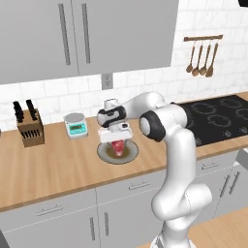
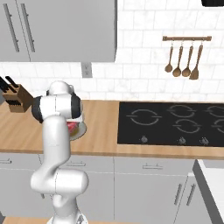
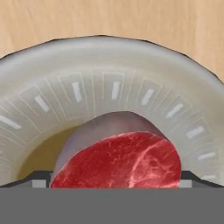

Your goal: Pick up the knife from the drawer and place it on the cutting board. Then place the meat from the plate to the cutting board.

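- Left base view: the gripper [image 1: 116,142] hangs low over the plate [image 1: 104,154], right at the meat [image 1: 117,147]. The plate sits on the wooden counter [image 1: 53,169] beside the white scale [image 1: 76,125], with the knife block [image 1: 30,127] further left, grey cabinets above and the black hob [image 1: 218,116] to the right.
- Right base view: the arm hides most of the plate [image 2: 81,129]; a red sliver of meat [image 2: 71,127] shows behind it. Wooden spoons [image 2: 183,60] hang on the white tiled wall.
- Hand view: the meat [image 3: 120,159] fills the lower middle, lying in the plate's [image 3: 109,65] brownish centre. The jaws stand fully apart and probably bracket the slab, though their tips are hard to make out; nothing is held.
- Judgement: the meat step is in hand. Next comes closing on the slab, then lifting it clear.
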